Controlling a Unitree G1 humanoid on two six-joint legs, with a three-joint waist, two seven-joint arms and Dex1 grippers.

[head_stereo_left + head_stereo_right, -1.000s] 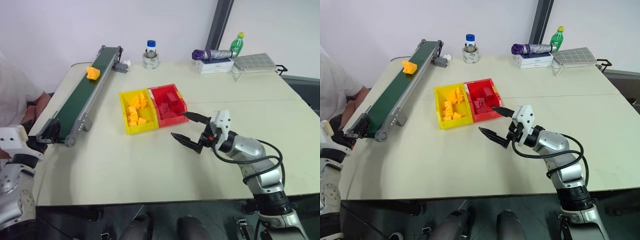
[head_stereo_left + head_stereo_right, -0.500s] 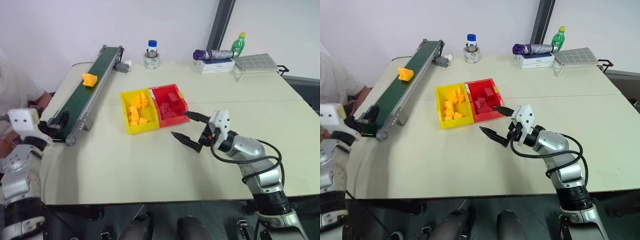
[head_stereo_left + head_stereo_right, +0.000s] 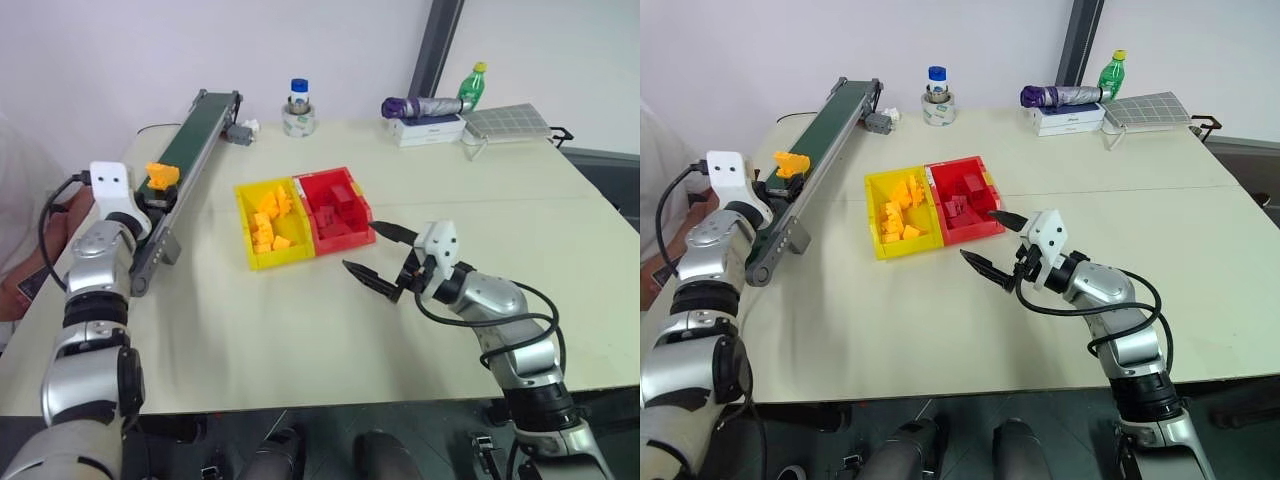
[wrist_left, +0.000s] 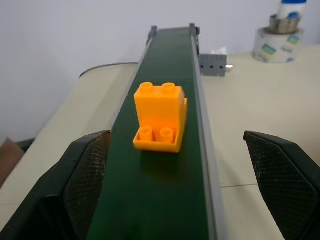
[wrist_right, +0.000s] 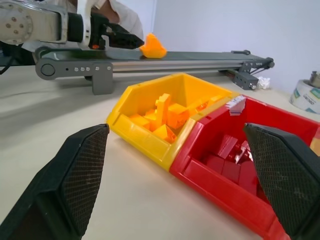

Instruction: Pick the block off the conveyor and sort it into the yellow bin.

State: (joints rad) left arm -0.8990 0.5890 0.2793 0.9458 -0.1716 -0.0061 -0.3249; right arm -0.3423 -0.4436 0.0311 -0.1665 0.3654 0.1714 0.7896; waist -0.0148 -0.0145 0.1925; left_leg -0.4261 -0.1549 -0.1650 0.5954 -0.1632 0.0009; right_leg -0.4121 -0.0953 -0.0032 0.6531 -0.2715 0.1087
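Early stage: the block (image 4: 160, 118) rides untouched on the conveyor (image 3: 190, 150), framed ahead of the spread left end effector (image 4: 185, 185). Grasp, carry and release into the yellow bin (image 3: 247, 225) remain; the right end effector (image 3: 378, 256), also spread and empty, hovers over the worktop (image 3: 300, 320) near the red bin (image 3: 362, 207)

Block (image 4: 160, 118) on conveyor (image 3: 185, 160) — yellow bin (image 3: 266, 225) right.

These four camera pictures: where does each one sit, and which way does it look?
Left and right eye views: on the head, looking down over the table, both arms showing.
Left wrist view: along the open left tool at the small yellow-orange plastic toy brick on the dark green conveyor belt.
Right wrist view: between the open right tool's fingers at the yellow plastic bin.
Both wrist views share brick and belt.
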